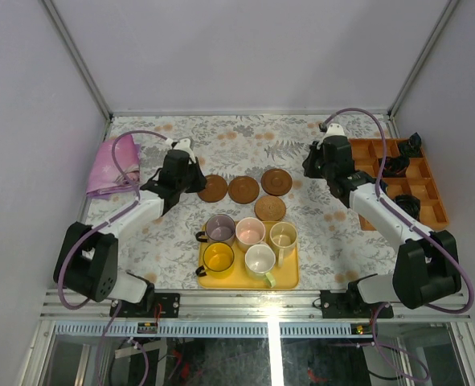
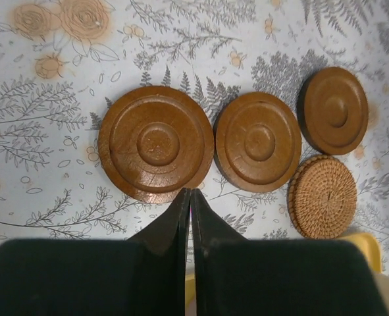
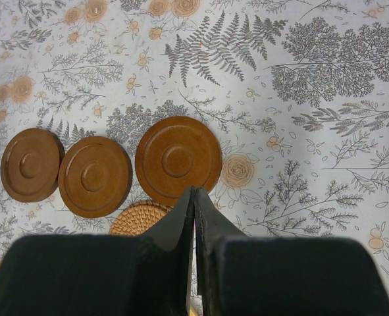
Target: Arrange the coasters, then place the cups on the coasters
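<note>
Three brown wooden coasters (image 1: 213, 189) (image 1: 243, 190) (image 1: 276, 182) lie in a row at mid-table, and both wrist views show them too (image 2: 156, 143) (image 3: 178, 160). Several cups stand on a yellow tray (image 1: 293, 279): purple-grey (image 1: 219, 229), pink (image 1: 250, 233), cream (image 1: 283, 236), yellow (image 1: 218, 258) and white with a green handle (image 1: 260, 260). My left gripper (image 2: 188, 192) hovers shut and empty just beside the leftmost coaster. My right gripper (image 3: 194, 191) is shut and empty too, its tips in the air to the right of the rightmost coaster.
A round woven mat (image 1: 270, 209) lies between the coaster row and the tray. A pink-purple cloth (image 1: 112, 165) sits at the far left. An orange compartment box (image 1: 430, 193) with small black parts stands at the right edge.
</note>
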Controlling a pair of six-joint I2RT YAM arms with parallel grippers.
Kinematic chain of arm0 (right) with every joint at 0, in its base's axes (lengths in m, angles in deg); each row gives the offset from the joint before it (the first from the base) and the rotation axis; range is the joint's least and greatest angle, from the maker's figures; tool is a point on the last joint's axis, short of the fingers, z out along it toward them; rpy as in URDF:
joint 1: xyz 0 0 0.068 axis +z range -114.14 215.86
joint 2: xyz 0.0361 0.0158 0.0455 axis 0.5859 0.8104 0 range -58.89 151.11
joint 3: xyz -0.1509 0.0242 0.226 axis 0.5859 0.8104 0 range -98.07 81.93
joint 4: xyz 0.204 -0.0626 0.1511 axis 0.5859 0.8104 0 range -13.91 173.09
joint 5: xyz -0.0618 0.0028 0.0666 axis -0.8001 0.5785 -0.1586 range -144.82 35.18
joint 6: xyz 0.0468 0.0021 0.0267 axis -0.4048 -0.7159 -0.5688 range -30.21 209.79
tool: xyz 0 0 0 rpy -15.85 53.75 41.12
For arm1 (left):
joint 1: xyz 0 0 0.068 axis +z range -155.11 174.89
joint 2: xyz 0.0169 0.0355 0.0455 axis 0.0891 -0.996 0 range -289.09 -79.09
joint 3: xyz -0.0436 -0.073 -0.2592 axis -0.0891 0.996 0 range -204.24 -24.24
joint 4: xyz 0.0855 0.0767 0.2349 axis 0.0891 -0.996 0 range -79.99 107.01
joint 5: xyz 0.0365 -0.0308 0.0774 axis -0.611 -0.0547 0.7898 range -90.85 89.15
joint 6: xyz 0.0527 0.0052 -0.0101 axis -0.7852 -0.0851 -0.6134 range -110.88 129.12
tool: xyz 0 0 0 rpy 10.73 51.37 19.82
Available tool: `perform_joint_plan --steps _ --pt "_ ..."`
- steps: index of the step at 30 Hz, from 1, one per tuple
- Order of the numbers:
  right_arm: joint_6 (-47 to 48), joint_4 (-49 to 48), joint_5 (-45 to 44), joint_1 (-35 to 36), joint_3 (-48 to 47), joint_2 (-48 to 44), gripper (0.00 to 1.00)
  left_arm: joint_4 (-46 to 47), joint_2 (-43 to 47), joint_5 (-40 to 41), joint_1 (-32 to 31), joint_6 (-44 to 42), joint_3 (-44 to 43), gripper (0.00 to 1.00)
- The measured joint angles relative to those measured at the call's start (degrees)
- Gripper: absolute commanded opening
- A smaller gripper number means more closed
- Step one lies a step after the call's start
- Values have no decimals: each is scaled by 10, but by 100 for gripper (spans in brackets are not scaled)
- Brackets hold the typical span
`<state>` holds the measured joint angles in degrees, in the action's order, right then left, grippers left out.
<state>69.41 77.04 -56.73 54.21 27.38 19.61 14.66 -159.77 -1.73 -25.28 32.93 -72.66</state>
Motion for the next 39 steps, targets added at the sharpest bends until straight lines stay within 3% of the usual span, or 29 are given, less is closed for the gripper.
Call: perform_joint_plan --steps 11,24,39 --pt "-14 1 48 0 0 8 0 -28 -73 -12 -47 -34 -39 0" --pt "-20 67 126 4 0 86 0 -65 -150 -11 -84 -48 -59 0" --pt "-2 104 152 79 -83 222 0 -67 -231 -26 -91 -55 -107 0"
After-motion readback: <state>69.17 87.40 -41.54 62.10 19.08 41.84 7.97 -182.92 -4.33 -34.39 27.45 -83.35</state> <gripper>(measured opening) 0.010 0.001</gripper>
